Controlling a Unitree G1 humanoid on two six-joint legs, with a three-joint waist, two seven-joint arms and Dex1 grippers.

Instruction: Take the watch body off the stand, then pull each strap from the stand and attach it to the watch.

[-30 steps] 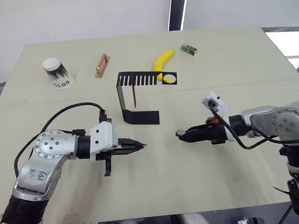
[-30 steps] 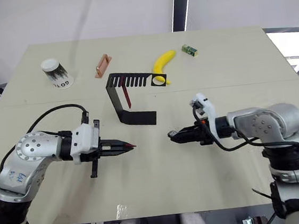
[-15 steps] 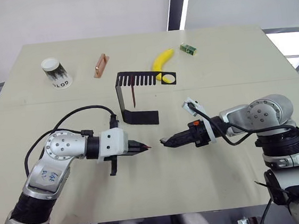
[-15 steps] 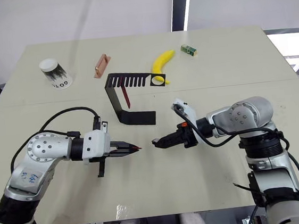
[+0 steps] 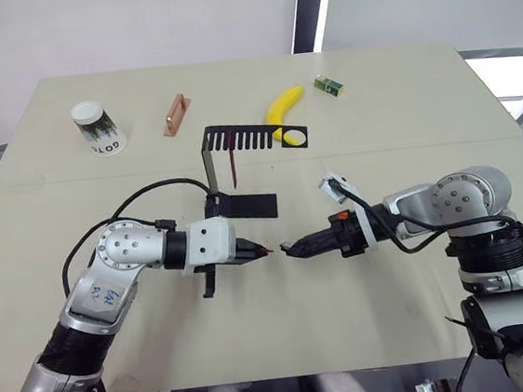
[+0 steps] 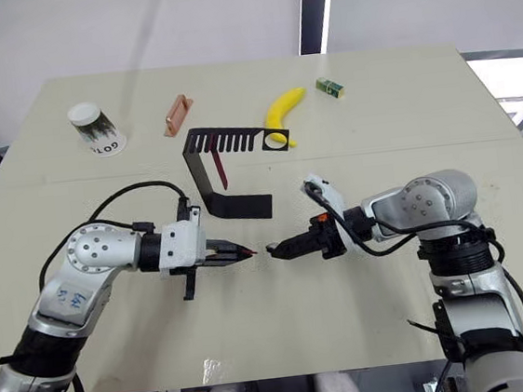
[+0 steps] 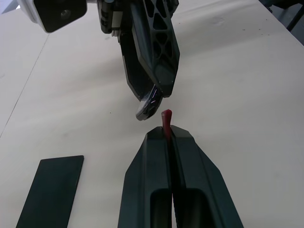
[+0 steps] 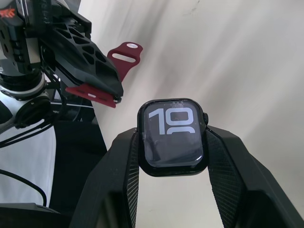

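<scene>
My left gripper [image 5: 263, 250] is shut on a dark red strap [image 7: 166, 117], whose tip pokes out past its fingertips. Facing it, my right gripper [image 5: 288, 247] is shut on the watch body [image 8: 173, 137], a black case with light digits on its screen. Strap tip and watch body are nearly touching above the table's middle. In the right wrist view the held strap [image 8: 124, 58] hangs out behind the left gripper. The black stand [image 5: 212, 168] is just behind both grippers, with a second dark red strap [image 5: 233, 168] hanging from its comb arm.
Along the table's far side are a paper cup [image 5: 97, 129], a copper-coloured bar [image 5: 176, 114], a banana [image 5: 285, 109] behind the stand's round hole, and a small green box [image 5: 328, 84]. The stand's flat base [image 5: 246, 204] lies close behind the left gripper.
Both grippers have come together at the table's middle; the left one has moved right with the strap, closing the gap to the watch body. The right arm has held still for the last half second.
</scene>
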